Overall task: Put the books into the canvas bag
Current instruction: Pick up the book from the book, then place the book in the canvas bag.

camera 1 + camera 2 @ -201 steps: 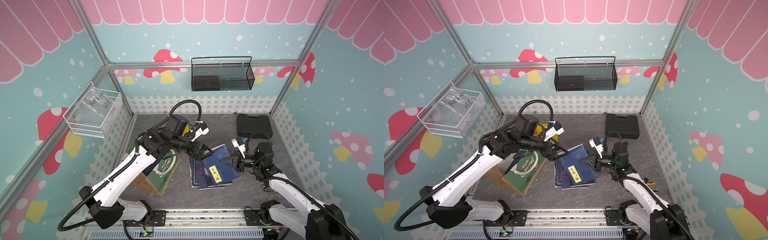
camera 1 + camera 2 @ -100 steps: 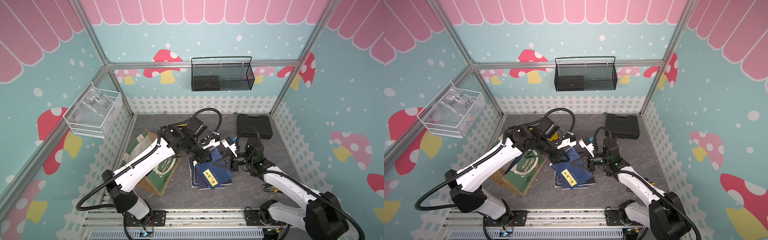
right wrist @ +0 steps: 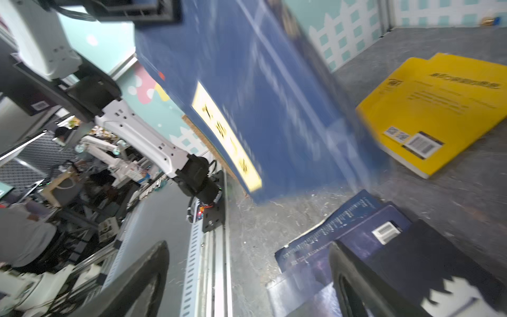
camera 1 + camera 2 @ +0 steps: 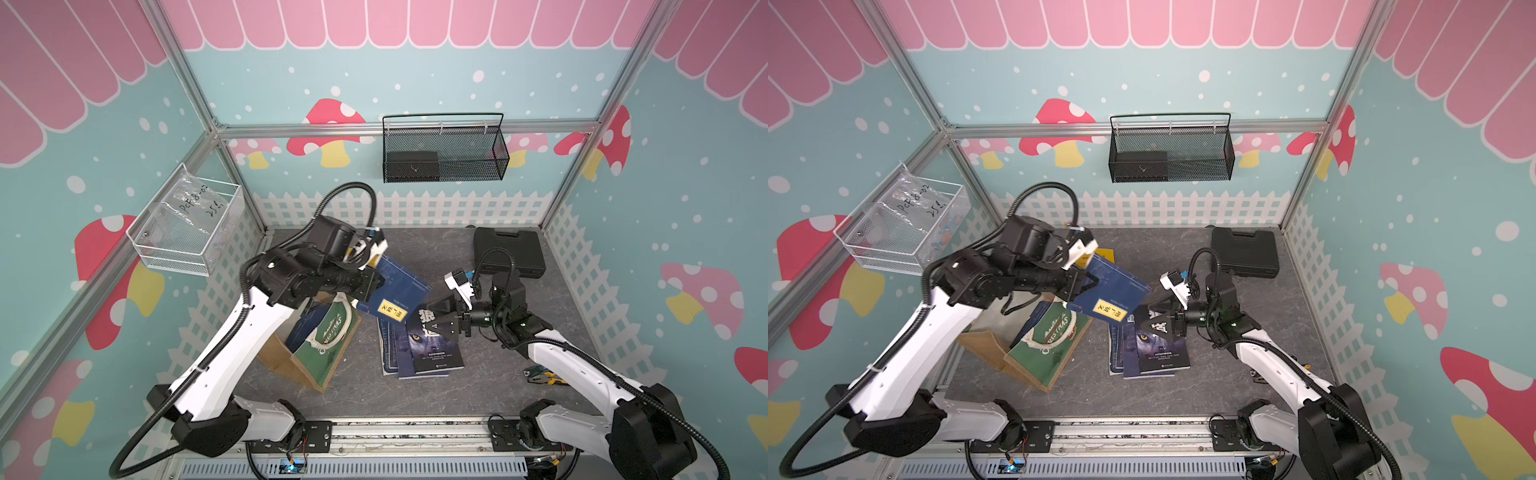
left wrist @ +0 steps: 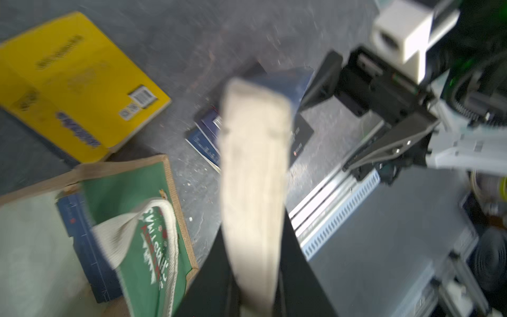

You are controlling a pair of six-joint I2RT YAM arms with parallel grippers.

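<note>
We held a navy book (image 4: 395,291) aloft just beside the canvas bag (image 4: 328,353) in the clamped left gripper (image 4: 370,286), with the right gripper (image 4: 430,318) spread open nearby, and judged that the next move called for lowering the book into the bag's mouth.

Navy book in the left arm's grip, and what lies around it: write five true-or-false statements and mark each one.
1. The left end effector is shut on the navy book with the yellow label, which is held off the floor. True.
2. The right end effector grips the wolf-eye book. False: its jaws stand open just above that book and hold nothing.
3. The canvas bag is empty. False: another navy book shows inside it.
4. A yellow book lies on the floor outside the bag. True.
5. The wolf-eye book tops a small stack of navy books on the floor. True.
</note>
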